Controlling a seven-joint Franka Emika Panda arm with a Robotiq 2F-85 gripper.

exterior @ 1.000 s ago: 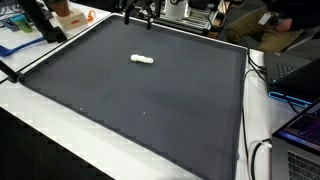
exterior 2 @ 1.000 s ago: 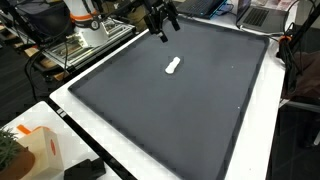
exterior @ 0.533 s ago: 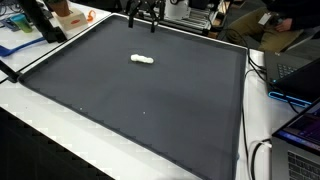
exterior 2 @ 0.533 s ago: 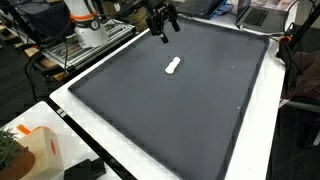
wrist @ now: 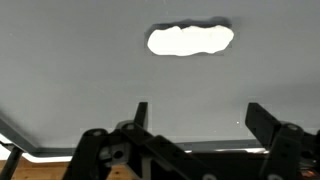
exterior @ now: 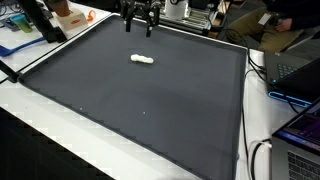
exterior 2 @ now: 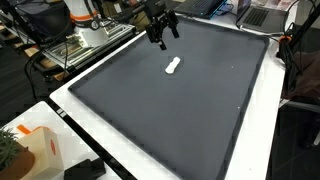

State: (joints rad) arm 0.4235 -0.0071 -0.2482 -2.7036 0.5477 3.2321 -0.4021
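1. The black two-fingered gripper [exterior: 139,28] hangs above the mat with its jaws spread wide and nothing between them. The wrist view [wrist: 200,115] shows bare mat between the two fingers.
2. The wrist points steeply down. In both exterior views the arm comes in over one edge of the mat, and the gripper [exterior 2: 158,38] hangs well above that edge strip, without visibly touching it.
3. The small white lumpy oblong piece [exterior: 143,60] lies flat on the mat, near the gripper but apart from it. In the wrist view it [wrist: 191,39] sits ahead of the fingertips, lying crosswise to them.
4. The large dark grey fabric mat [exterior: 150,115] covers most of the white table [exterior 2: 70,105].
5. The arm's white and orange base [exterior 2: 85,20] stands beside the mat's edge.
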